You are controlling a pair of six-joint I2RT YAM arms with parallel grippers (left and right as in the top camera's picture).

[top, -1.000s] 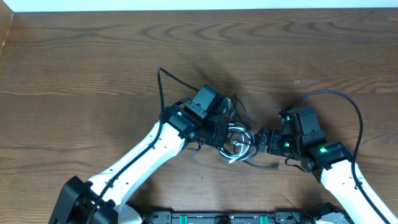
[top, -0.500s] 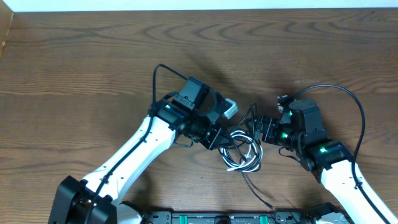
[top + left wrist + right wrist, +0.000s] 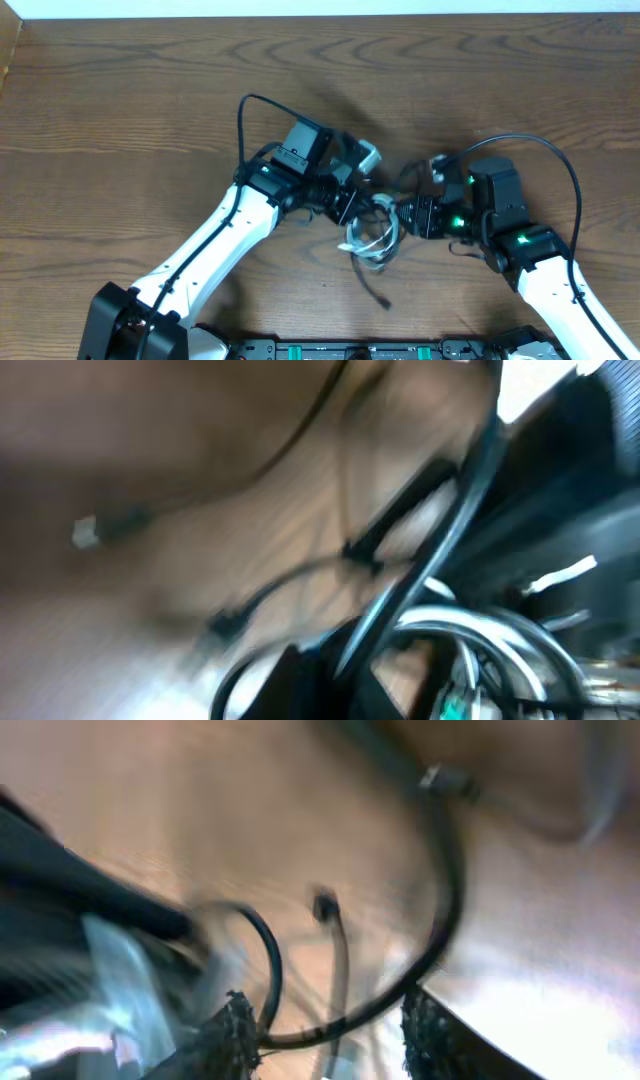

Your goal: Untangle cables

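Note:
The cables [image 3: 372, 232] hang as a tangle of white loops [image 3: 368, 242] and black cords between my two grippers, mid-table. One black tail [image 3: 373, 287] trails toward the front edge. My left gripper [image 3: 352, 205] is shut on the tangle's left side. In the blurred left wrist view a black cord [image 3: 440, 550] rises from the left gripper [image 3: 330, 690], beside white loops [image 3: 470, 625]. My right gripper [image 3: 405, 212] meets the tangle from the right. In the right wrist view the right gripper [image 3: 335, 1040] has its fingers [image 3: 232, 1038] apart, a black cord [image 3: 440, 910] crossing the gap.
Thick black robot wires [image 3: 243, 125] [image 3: 565, 170] arch over the left arm and the right arm. Bare wooden table [image 3: 130, 110] stretches to the far and left sides. A plug end [image 3: 88, 532] hangs above the wood in the left wrist view.
The left gripper has lifted the tangle up and away from the front edge. The right gripper has moved left onto the tangle with its jaws narrowing. The black tail has dragged leftward.

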